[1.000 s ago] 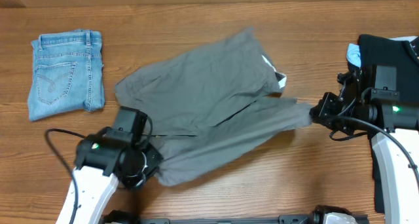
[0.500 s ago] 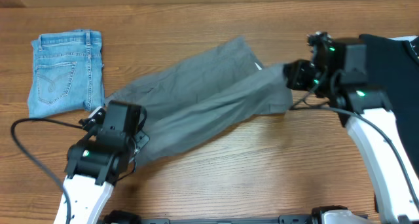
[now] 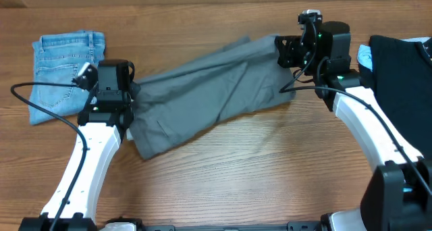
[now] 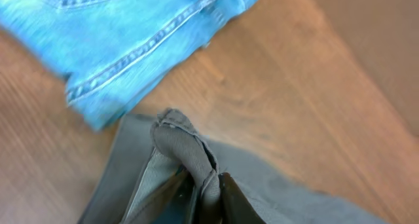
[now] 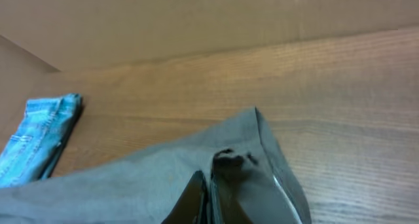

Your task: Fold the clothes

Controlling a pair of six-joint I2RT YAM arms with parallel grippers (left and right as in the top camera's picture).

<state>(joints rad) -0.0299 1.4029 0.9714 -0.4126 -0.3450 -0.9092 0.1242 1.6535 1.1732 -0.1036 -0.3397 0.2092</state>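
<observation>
Two claws were mine at this wooden table (image 3: 236, 184), whose grain ran left to right under warm brown boards. A plain tan board (image 5: 196, 21) stood along its far edge. At the far left lay a folded pair of light-blue jeans (image 3: 64, 75), back pocket up, and at the far right a black shirt (image 3: 401, 75) covered the corner. Between them the grey shorts (image 3: 202, 96) stretched across the wood as one long slanted band, low at my left and rising toward the far right, creased down the length with one layer lapping over another. My left claw (image 3: 121, 96) sat at the band's left end, just beside the jeans. In my left wrist view its fingers (image 4: 229, 198) were pressed together on a bunched fold of the grey cloth, which stood up in a small ridge above them. The hem of the jeans lay close past that, though I could not tell whether it touched the shorts. My right claw (image 3: 280, 52) was at the band's far right corner, near the shirt but apart from it. From that wrist I saw my fingers (image 5: 196, 198) drawn nearly together with a pinch of grey fabric caught between them, the corner of the shorts rising to a point just beyond, and bare wood on to the board.
</observation>
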